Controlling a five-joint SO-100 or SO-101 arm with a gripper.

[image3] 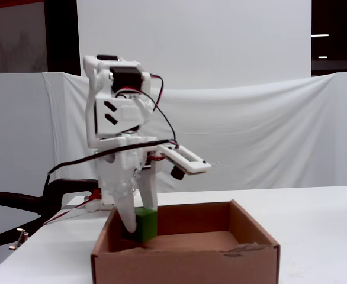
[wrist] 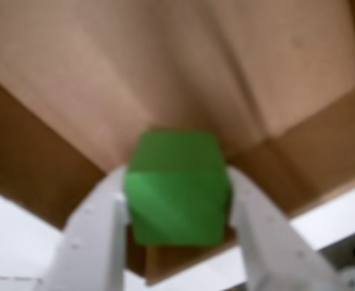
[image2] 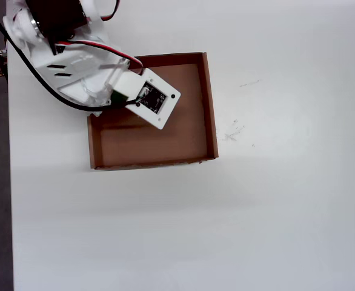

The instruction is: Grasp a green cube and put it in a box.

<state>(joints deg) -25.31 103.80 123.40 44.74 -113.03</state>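
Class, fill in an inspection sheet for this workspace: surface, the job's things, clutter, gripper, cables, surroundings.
Surface: white table, a few faint marks right of the box in the overhead view.
Job's things: green cube held between the fingers, inside the box near its wall; whether it touches the bottom cannot be told.
Clutter: nothing seen.
Gripper: gripper shut on the cube, reaching down into the box.
Cables: red and black wires loop along the arm; a black cable runs by the base.
Surroundings: white cloth backdrop behind the table; dark clamp at its left edge.
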